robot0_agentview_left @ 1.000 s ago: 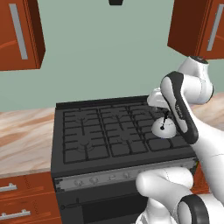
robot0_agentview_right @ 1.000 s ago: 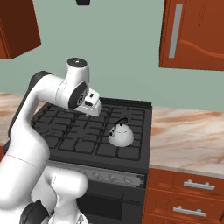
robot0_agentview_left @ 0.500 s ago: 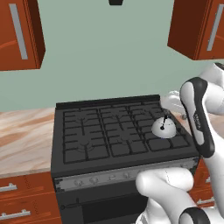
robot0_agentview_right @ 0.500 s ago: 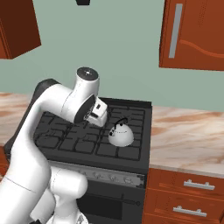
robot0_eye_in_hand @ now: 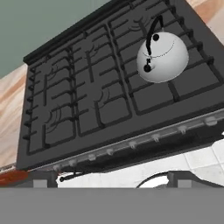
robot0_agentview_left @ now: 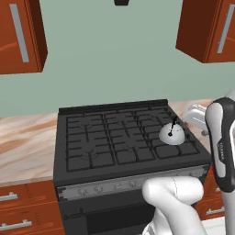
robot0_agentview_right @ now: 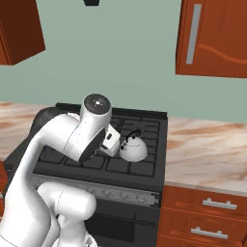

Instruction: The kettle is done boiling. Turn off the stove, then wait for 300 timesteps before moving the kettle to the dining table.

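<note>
Silver-grey and squat, the kettle [robot0_agentview_left: 172, 134] sits on the front right burner of the stove [robot0_agentview_left: 124, 142] in the left base view, its thin black handle standing up from the dome. Black grates cover the whole top, and a grey knob strip [robot0_agentview_left: 114, 186] runs along the front edge. Marbled counter [robot0_agentview_left: 25, 147] lies on the stove's left, and red-brown wall cabinets [robot0_agentview_left: 206, 30] hang above on both sides.

From the right base view the kettle [robot0_agentview_right: 133, 148] shows as a pale, shiny dome with the handle arching over it, standing near the stove's [robot0_agentview_right: 144, 166] front right corner. The arm's white wrist reaches just beside it on the left; whether they touch is hard to say from here. Red-brown drawers [robot0_agentview_right: 207, 217] with silver handles sit below the counter to the right.

Looking along the hand, the kettle [robot0_eye_in_hand: 162, 57] lies at upper right on the grates, a small black knob on its crown. The gripper [robot0_eye_in_hand: 112, 183] hangs in front of the stove's [robot0_eye_in_hand: 87, 100] front edge, its two dark fingertips [robot0_eye_in_hand: 41, 180] spread wide apart, holding nothing.
</note>
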